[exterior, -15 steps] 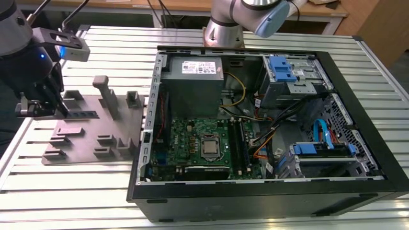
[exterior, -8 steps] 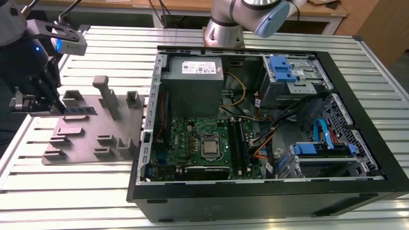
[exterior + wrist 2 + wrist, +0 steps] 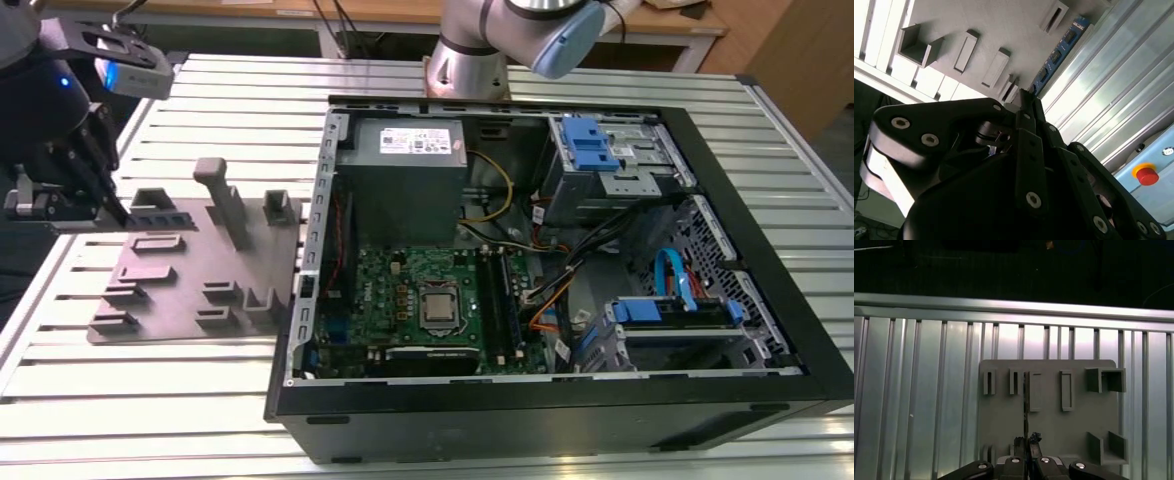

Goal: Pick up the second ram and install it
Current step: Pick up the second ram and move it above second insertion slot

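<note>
Jaws stand pinched nearly shut on the second ram (image 3: 163,219), as far as the exterior view lets me judge. The gripper (image 3: 118,212) leans in over the grey fixture plate (image 3: 174,280) on the side away from the open computer case (image 3: 534,395), and the stick stands on its long edge at the fingertips, above that plate. This view also takes in the goal: the green motherboard (image 3: 387,300) and its long black slots (image 3: 505,295), inside the case and well apart from the plate. Whether a slot already carries a stick I cannot tell. The grasp looks made, while the carry and the seating in a slot are left; whether the stick has cleared the plate is not plain. In the second wrist view the black fingers (image 3: 1030,135) meet in a tight wedge. The second ram (image 3: 1060,50) runs out from between them along the plate's edge, next to the ribbed aluminium table (image 3: 1114,75), and its blue-green board and row of chips are plain to see. In the first wrist view the second ram (image 3: 1025,400) appears edge-on, a thin dark line leading from the closed gripper (image 3: 1026,442) across the plate, just beside one of its slotted blocks. That angle shows the grip sitting square on the stick.
</note>
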Controlling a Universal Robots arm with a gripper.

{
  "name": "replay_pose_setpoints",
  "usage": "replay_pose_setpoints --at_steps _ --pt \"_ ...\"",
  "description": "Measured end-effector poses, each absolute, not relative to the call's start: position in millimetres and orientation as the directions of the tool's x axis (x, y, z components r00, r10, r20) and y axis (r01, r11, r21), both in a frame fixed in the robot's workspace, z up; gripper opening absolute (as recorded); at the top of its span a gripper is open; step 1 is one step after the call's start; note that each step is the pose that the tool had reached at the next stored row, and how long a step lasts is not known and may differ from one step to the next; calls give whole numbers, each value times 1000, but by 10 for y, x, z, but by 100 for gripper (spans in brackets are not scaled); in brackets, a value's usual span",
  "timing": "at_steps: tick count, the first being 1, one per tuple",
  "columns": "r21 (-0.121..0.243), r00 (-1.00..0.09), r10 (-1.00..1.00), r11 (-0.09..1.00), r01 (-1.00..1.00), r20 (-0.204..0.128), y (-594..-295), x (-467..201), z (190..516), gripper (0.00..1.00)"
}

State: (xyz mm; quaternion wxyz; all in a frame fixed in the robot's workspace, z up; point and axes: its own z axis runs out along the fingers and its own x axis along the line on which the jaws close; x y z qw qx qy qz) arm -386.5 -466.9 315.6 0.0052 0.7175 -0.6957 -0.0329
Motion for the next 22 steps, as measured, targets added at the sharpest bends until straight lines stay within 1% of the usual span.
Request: replay_pose_setpoints --at_steps 22 --pt "53 30 -999 -32 -998 -40 -4669 -3865 3524 14"
